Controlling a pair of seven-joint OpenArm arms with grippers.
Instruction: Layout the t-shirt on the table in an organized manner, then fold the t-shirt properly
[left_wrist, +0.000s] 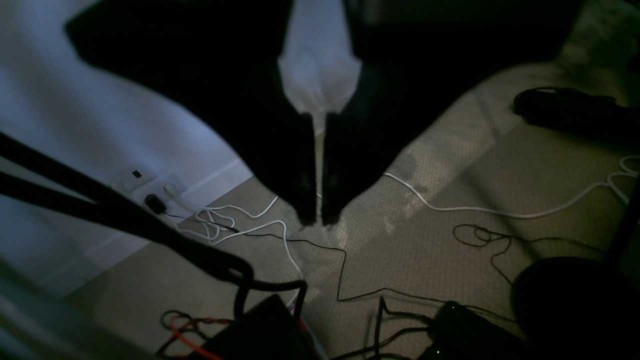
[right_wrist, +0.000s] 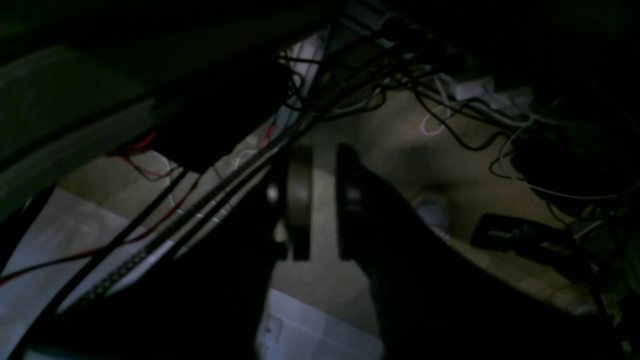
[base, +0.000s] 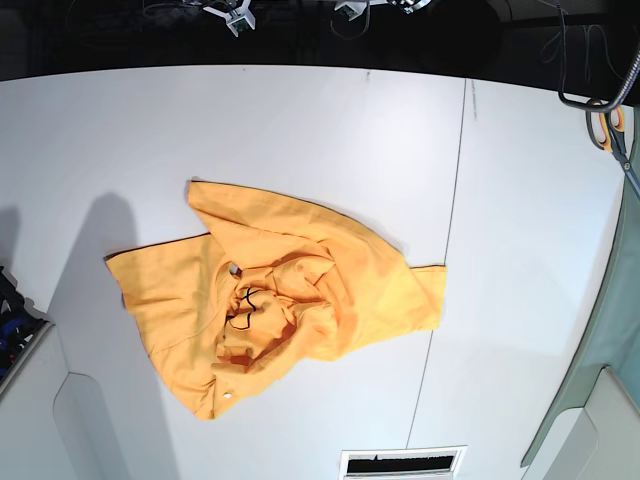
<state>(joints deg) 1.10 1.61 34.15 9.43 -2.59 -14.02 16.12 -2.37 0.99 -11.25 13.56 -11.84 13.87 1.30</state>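
plainly the t-shirt lies crumpled mid-table, neither gripper near.

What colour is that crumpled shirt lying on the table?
The crumpled soft cloth t-shirt is plain orange-yellow with thin dark neckline trim, clearest in the base view.

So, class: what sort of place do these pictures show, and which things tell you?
Probably a robotics lab or workshop: a big white table with an orange t-shirt under an overhead camera, and loose cables trailing over a carpeted floor.
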